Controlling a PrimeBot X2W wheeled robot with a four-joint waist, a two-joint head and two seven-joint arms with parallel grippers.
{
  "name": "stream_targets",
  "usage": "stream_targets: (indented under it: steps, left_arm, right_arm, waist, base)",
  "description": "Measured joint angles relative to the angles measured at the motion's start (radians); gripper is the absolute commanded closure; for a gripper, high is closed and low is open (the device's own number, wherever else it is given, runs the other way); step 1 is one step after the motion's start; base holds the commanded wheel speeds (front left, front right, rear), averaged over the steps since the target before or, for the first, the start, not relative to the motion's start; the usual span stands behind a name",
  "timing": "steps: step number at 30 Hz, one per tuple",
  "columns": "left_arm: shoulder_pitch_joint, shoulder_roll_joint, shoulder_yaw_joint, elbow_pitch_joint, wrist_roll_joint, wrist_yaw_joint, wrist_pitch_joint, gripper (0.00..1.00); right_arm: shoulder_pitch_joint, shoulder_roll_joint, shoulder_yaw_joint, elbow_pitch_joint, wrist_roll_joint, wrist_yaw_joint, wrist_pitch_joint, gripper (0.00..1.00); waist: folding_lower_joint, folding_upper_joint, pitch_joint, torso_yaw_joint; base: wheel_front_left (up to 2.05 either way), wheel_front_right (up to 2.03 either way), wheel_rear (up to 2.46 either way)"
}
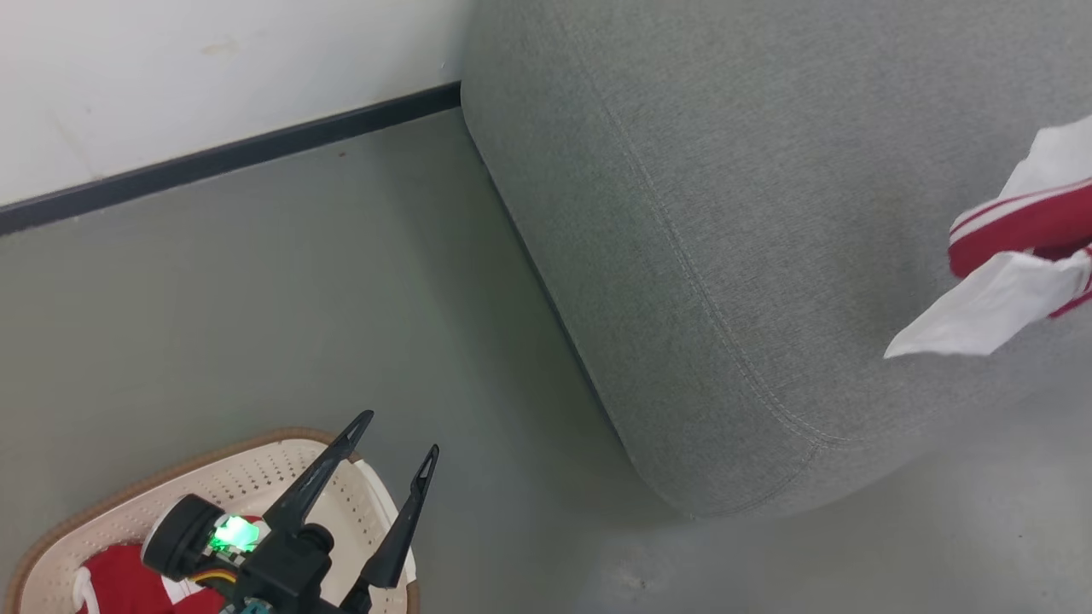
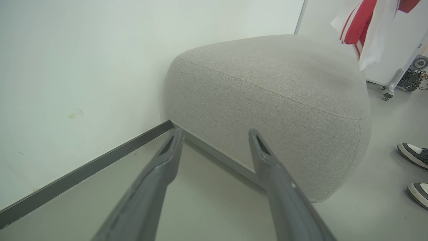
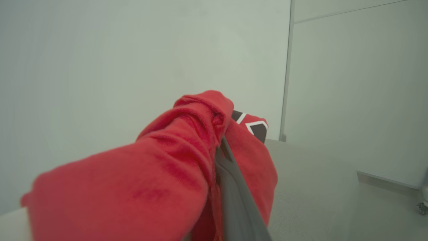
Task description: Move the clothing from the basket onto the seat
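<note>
My right gripper (image 3: 221, 142) clenches a soft red-and-white garment (image 1: 1024, 222) above the big grey-green upholstered seat (image 1: 725, 213), far right, not yet laid down. My left gripper (image 1: 401, 432) gapes empty over the near-left cream perforated basket (image 1: 256, 477), more red clothing (image 1: 119, 580) inside

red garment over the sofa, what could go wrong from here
1. The red garment is bunched around the right fingers, so it may cling when they open instead of dropping.
2. Its white tail hangs not far from the sofa and its rounded front edge; released there, it could slide to the floor.
3. A person's shoes stand near the sofa corner, so a wide arm swing might come close.
</note>
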Motion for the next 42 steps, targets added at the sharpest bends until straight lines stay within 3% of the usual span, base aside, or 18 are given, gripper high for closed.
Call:
stream_targets:
  steps: [16, 22, 26, 32, 41, 42]
  left_arm:
    - [-0.017, 0.054, 0.039, -0.034, 0.001, 0.0, 0.0, 0.0]
    - [-0.022, 0.057, 0.039, -0.035, 0.001, -0.007, 0.0, 0.0]
    - [-0.023, 0.062, 0.048, -0.036, 0.0, -0.008, 0.0, 0.0]
    - [-0.023, 0.071, 0.063, -0.035, -0.001, -0.008, 0.0, 0.0]
    - [-0.023, 0.071, 0.063, -0.035, -0.001, -0.008, 0.0, 0.0]
    - [-0.023, 0.07, 0.063, -0.035, -0.001, -0.008, 0.0, 0.0]
  right_arm:
    - [-0.411, -0.133, -0.016, 0.253, -0.001, 0.01, 0.0, 1.0]
    - [-0.441, -0.151, -0.01, 0.398, -0.04, 0.007, 0.0, 1.0]
    - [-0.441, -0.154, -0.044, 0.515, -0.025, -0.017, 0.0, 1.0]
    - [-0.453, -0.135, -0.016, 0.661, -0.024, -0.016, 0.012, 1.0]
    - [-0.52, -0.137, 0.008, 0.782, -0.027, -0.011, 0.059, 1.0]
    - [-0.527, -0.14, 0.008, 0.795, -0.027, -0.01, 0.068, 0.78]
  waist:
    - [0.0, -0.0001, 0.138, 0.079]
    - [0.0, -0.0001, 0.173, 0.104]
    - [0.0, 0.0, 0.19, 0.12]
    - [0.0, 0.0, 0.206, 0.131]
    - [-0.0001, -0.0001, 0.206, 0.132]
    - [-0.0001, -0.0001, 0.206, 0.132]
  base:
    - [0.0, 0.0, 0.0]
    - [0.0, 0.0, 0.0]
    - [0.0, 0.0, 0.0]
    - [0.0, 0.0, 0.0]
    - [0.0, 0.0, 0.0]
    - [0.0, 0.0, 0.0]
